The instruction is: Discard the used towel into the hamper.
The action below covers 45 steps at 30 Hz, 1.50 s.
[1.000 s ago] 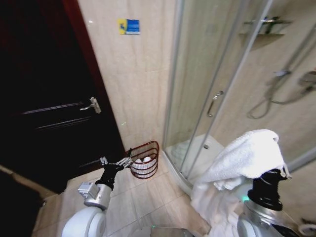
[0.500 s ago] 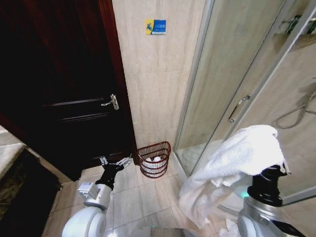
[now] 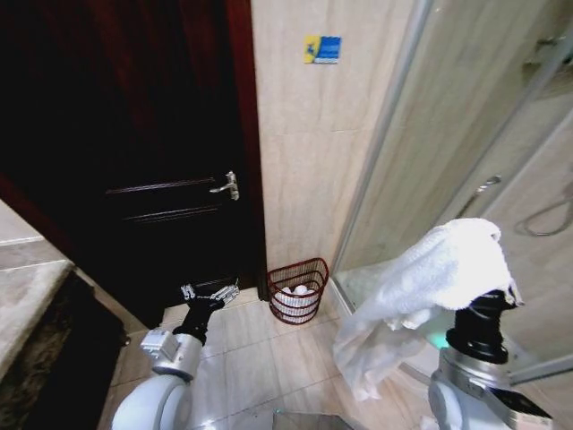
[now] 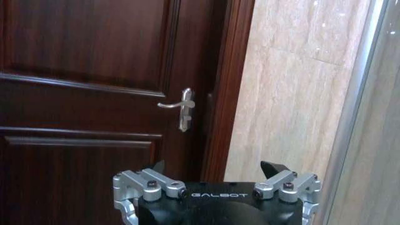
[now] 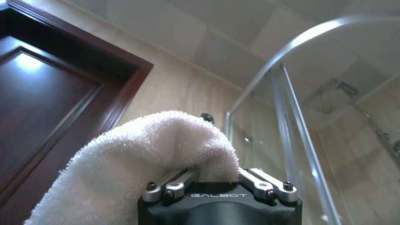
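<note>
Right tool (image 5: pixel 212 180) clamped on the white towel (image 3: pixel 430 287), raised at the robot's right.
The cloth drapes over it and hangs down. Left tool (image 4: pixel 216 171), fingers spread and empty, faces the dark door (image 4: pixel 87 93). The hamper (image 3: pixel 298 290) stands on the floor by the door frame, apparently holding white items.

This is a bathroom. A glass shower stall (image 3: pixel 466 161) with a curved sliding door stands on one side, and a shower hose (image 3: pixel 548 219) hangs inside it. The walls (image 3: pixel 304 152) and floor (image 3: pixel 260 358) are covered in pale tiles. A dark wooden door (image 3: pixel 152 152) has a metal handle (image 3: pixel 226 185).
</note>
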{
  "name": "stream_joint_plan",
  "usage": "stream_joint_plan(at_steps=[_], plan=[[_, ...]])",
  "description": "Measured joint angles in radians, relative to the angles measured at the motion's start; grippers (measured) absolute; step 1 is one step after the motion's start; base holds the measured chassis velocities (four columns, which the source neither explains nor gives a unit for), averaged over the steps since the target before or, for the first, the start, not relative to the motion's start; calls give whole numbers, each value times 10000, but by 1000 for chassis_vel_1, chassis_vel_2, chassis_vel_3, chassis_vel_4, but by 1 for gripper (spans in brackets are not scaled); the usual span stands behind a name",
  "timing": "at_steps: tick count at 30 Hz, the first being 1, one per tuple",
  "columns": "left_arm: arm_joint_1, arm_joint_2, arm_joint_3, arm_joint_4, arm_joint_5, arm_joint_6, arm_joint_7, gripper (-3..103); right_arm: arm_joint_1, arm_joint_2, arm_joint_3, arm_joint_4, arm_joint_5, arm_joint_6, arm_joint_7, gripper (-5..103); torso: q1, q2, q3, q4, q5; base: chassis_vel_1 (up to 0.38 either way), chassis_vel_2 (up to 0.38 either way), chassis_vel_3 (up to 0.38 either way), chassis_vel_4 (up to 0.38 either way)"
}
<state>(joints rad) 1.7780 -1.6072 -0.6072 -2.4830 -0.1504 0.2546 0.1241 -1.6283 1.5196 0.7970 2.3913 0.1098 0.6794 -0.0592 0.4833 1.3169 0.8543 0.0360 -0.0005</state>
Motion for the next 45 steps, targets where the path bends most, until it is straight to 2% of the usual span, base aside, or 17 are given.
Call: stream_joint_plan(at_steps=[2, 3, 6, 7, 10, 13, 18, 20, 21, 30, 36, 45], plan=[[0, -4, 3, 0, 0, 0, 0, 100, 420, -313, -1, 7, 157, -264, 22, 7, -1, 0, 0, 2, 12, -25, -11, 11, 24], [0, -4, 3, 0, 0, 0, 0, 100, 420, -313, -1, 7, 157, -264, 22, 7, -1, 0, 0, 2, 12, -50, -23, 22, 48], [0, -11, 7, 0, 0, 0, 2, 100, 1285, -1061, 30, -8, 503, -791, 92, 7, 0, 0, 1, 0, 11, -88, -74, 37, 39], [0, -11, 7, 0, 0, 0, 2, 100, 1285, -1061, 30, -8, 503, -791, 92, 7, 0, 0, 1, 0, 11, -70, -74, 30, 28], [0, -12, 7, 0, 0, 0, 2, 100, 2046, -1925, -26, -20, 901, -1312, 337, 7, 0, 0, 1, 4, 3, 0, 0, 0, 0], [0, -9, 6, 0, 0, 0, 2, 100, 2266, -2199, -45, -35, 1044, -1471, 388, 7, 0, 0, 1, 3, 4, 0, 0, 0, 0], [0, -6, 4, 0, 0, 0, 2, 100, 3051, -3164, -59, -65, 1743, -2139, 402, 7, 0, -1, 1, 1, 6, 0, 0, 0, 0], [0, -6, 4, 0, 0, 0, 2, 100, 3110, -3227, -58, -71, 1789, -2188, 401, 7, 0, -1, 1, 1, 6, 0, 0, 0, 0], [0, -11, 4, 0, 0, 0, 2, 100, 3477, -3546, -60, -103, 1989, -2466, 400, 7, 0, -1, 0, 1, 6, 0, 0, 0, 0], [0, -8, 4, 0, 0, 0, 2, 100, 4938, -4481, -67, -209, 3016, -3731, 637, 7, 0, -1, 1, 1, 5, 0, 0, 0, 0], [1, -8, 4, 0, 0, 0, 2, 100, 5575, -4873, -213, -431, 3558, -4049, 691, 7, -3, 0, -1, 1, 5, -7, 8, 10, -8], [0, -9, 4, 0, 0, 0, 2, 100, 6017, -5090, -404, -695, 3816, -4154, 589, 7, -1, -1, 0, 3, 6, -126, 126, 136, -128]])
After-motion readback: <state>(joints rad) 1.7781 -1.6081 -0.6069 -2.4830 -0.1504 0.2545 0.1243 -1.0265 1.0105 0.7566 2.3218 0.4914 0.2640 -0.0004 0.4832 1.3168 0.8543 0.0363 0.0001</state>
